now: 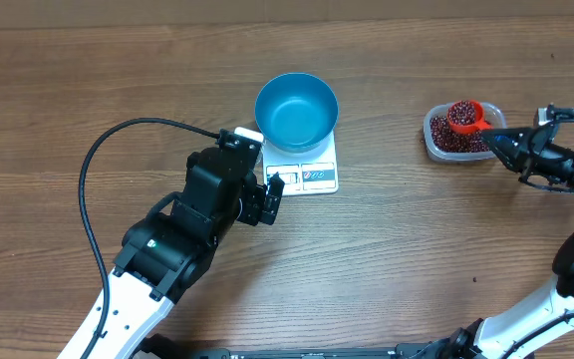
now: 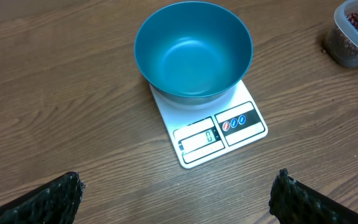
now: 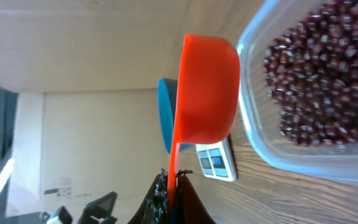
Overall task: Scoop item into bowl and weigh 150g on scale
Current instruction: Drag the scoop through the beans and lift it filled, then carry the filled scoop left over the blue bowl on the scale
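A: State of right gripper [image 1: 494, 138]?
B: Clamped on the red scoop [image 1: 463, 114] handle. The scoop is loaded and over the bean tub [image 1: 434, 140].
A: And left gripper [image 1: 272, 197]?
B: Fingers apart, empty, beside the scale [image 1: 317, 176]. 1 blue bowl [image 1: 296, 110] sits on it.

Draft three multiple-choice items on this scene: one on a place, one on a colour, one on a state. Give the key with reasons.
1. Where does the round blue bowl stand?
A. On the white digital scale
B. Inside a clear plastic tub
C. On the bare wooden table

2. What colour is the plastic scoop held by the right gripper?
A. Green
B. Orange-red
C. Black

3. What state is the bowl's inside in?
A. Heaped with beans
B. Half full of water
C. Empty

Key:
1 A: the left wrist view shows the bowl sitting on the scale's platform, above the display.
2 B: the right wrist view shows an orange-red cup and handle.
3 C: both the overhead and the left wrist views show only a bare blue inner surface.
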Action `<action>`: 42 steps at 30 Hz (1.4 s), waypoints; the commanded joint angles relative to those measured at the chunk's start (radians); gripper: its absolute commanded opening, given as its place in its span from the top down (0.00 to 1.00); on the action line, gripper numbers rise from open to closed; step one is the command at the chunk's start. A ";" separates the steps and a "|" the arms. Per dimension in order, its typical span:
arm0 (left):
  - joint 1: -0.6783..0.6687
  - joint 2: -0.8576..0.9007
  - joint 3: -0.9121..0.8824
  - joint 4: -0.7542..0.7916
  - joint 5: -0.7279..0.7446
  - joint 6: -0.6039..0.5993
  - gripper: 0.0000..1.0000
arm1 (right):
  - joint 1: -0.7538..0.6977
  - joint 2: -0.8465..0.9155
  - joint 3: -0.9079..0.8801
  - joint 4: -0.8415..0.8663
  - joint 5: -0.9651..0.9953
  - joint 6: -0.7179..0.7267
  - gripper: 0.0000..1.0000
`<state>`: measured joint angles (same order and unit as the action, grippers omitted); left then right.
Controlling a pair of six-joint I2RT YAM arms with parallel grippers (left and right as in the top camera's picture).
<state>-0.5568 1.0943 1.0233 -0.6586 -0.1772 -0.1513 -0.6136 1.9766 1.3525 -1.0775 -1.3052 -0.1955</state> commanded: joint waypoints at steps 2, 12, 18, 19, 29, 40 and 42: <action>-0.006 0.005 -0.002 0.001 -0.013 -0.002 0.00 | 0.018 0.013 -0.005 -0.009 -0.085 -0.023 0.96; -0.006 0.005 -0.002 0.001 -0.013 -0.003 0.00 | 0.129 0.013 -0.005 -0.013 -0.154 -0.043 0.96; -0.006 0.005 -0.002 0.001 -0.013 -0.003 0.01 | 0.243 0.013 -0.005 -0.010 -0.155 -0.045 0.96; -0.006 0.005 -0.002 0.001 -0.013 -0.002 0.01 | 0.260 0.013 -0.005 -0.009 -0.156 -0.045 0.96; -0.006 0.005 -0.002 0.001 -0.013 -0.003 0.00 | 0.429 0.013 -0.004 0.046 -0.156 -0.039 0.96; -0.006 0.005 -0.002 0.001 -0.013 -0.003 0.00 | 0.532 0.013 -0.003 0.284 -0.155 0.164 0.96; -0.006 0.005 -0.002 0.001 -0.013 -0.002 0.01 | 0.549 0.013 -0.003 0.340 -0.155 0.210 0.96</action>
<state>-0.5568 1.0943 1.0233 -0.6586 -0.1772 -0.1513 -0.0856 1.9797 1.3479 -0.7734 -1.4330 -0.0792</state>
